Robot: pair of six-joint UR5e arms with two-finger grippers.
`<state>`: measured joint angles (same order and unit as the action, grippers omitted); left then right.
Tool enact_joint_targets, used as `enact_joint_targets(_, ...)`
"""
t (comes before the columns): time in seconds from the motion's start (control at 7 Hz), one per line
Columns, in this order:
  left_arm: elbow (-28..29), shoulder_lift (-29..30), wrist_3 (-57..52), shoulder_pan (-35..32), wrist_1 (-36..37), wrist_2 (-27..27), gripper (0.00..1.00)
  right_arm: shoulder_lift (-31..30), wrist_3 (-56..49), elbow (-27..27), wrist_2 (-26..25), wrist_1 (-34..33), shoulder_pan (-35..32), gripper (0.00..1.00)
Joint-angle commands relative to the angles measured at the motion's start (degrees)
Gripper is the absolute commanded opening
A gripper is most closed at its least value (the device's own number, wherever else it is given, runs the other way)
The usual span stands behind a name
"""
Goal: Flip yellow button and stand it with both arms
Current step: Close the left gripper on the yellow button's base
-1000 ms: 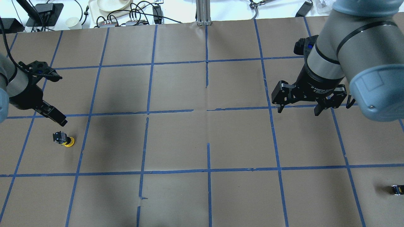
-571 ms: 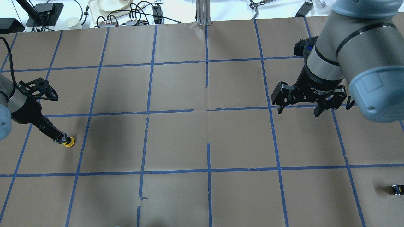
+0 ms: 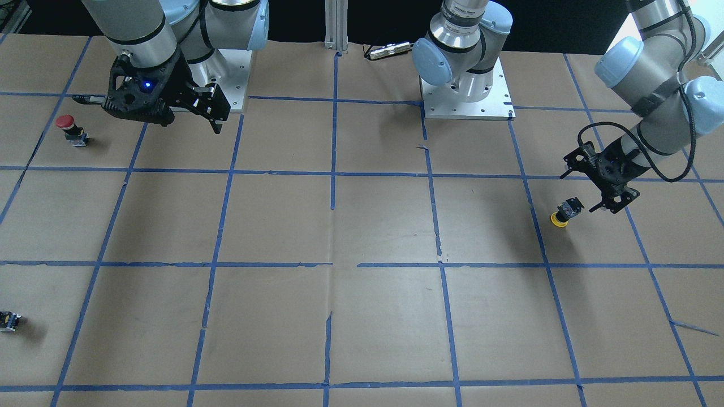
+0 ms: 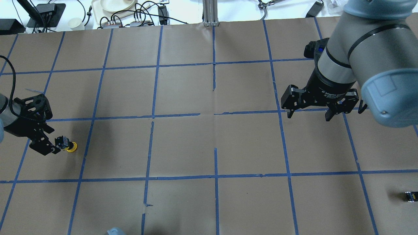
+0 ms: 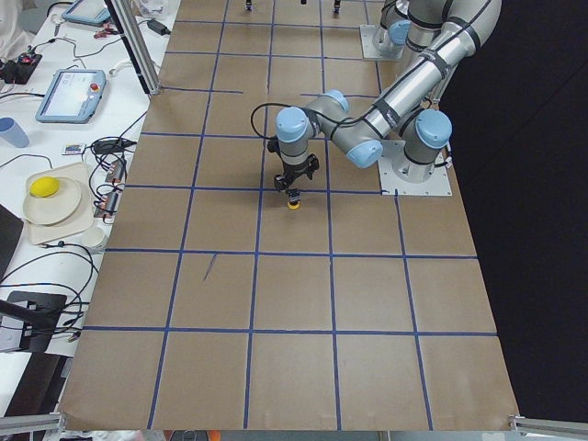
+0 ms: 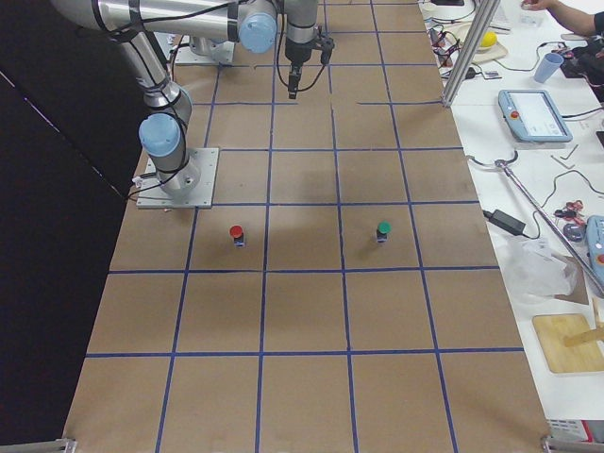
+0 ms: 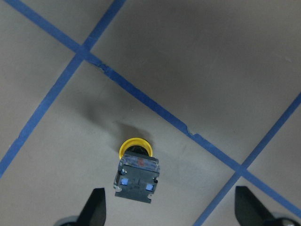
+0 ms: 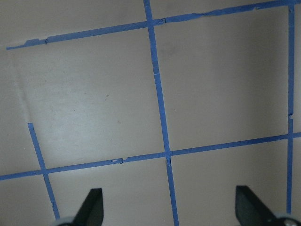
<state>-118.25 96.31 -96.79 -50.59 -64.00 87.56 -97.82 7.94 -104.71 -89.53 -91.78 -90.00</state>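
1 brown paper-covered table point(image 4: 183, 147), gridded in blue tape.
2 silver-grey robot arms, 1 black 2-finger gripper each.
1 yellow button point(image 4: 67, 145), a yellow mushroom cap on a black-and-grey block body: at the table's left end, lying tilted on the paper, with the cap pointing away from the left gripper point(image 4: 51, 140).
left gripper: low over the paper, jaws wide apart, nothing held; the button's body lies just ahead of its fingertips.
right gripper point(image 4: 308, 112): raised over the right half, jaws spread wide, empty.
1 red-capped button point(image 3: 68, 127), upright, right end.
1 green-capped button point(image 6: 383, 229), upright.
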Motion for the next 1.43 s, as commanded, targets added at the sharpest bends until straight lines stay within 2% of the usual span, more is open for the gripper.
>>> enact_joint_targets(0.0, -0.24, 1.95, -3.75, 2.17, 0.01, -1.44, 0.99, 0.00, 0.06, -0.15, 0.06, 0.02, 0.00, 1.00)
enact_joint_targets(0.57, -0.67, 2.21, -11.03, 1.81, 2.91, -1.52, 0.99, 0.08, -0.20, -0.06, 0.06, -0.16, 0.00, 1.00)
enact_joint_targets(0.86, -1.28, 1.86, -11.14, -2.21, 7.36, -0.21, 0.99, 0.26, -0.29, 0.55, -0.64, -0.07, 0.00, 1.00)
enact_joint_targets(1.29, -1.81, 2.91, -11.06, -2.76, 10.81, 2.69, 0.99, -0.26, -0.20, 1.25, 0.14, -0.07, 0.35, 1.00)
